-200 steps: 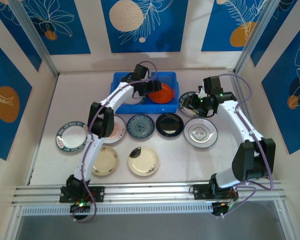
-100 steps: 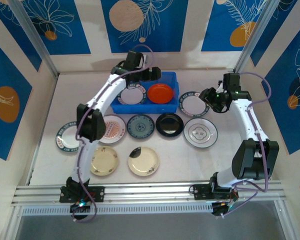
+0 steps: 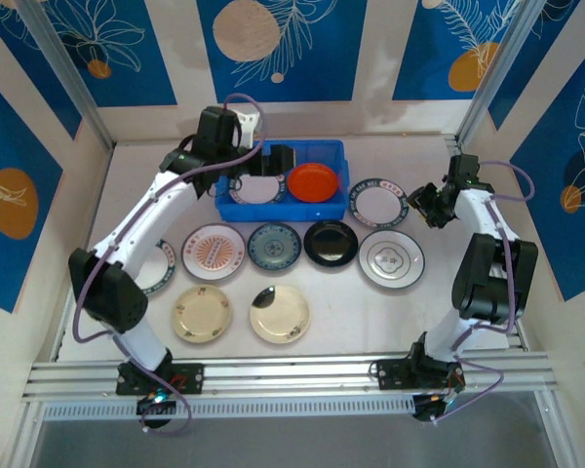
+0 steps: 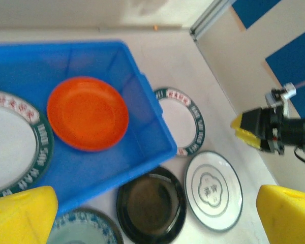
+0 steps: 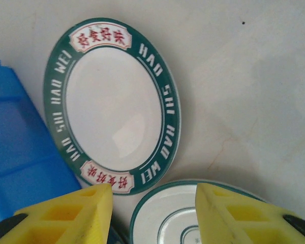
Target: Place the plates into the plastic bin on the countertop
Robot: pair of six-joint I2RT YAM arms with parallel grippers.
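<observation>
Left gripper [image 3: 278,162] hangs spread and empty over the blue plastic bin [image 3: 333,148] at the countertop's [image 3: 429,317] far edge. Right gripper [image 3: 425,204], also spread and empty, sits beside the green-rimmed plate [image 3: 380,202] just right of the bin.

Two plates are in: the orange plate [image 3: 313,181] and a white lettered plate [image 3: 256,187]. Eight remain outside.

A second ago the left gripper was low in the bin and the right was over its plate. Both have drawn back.

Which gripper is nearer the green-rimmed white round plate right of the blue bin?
Right. The right gripper hovers by the green-rimmed plate's right edge; the left gripper is over the blue plastic bin.
</observation>
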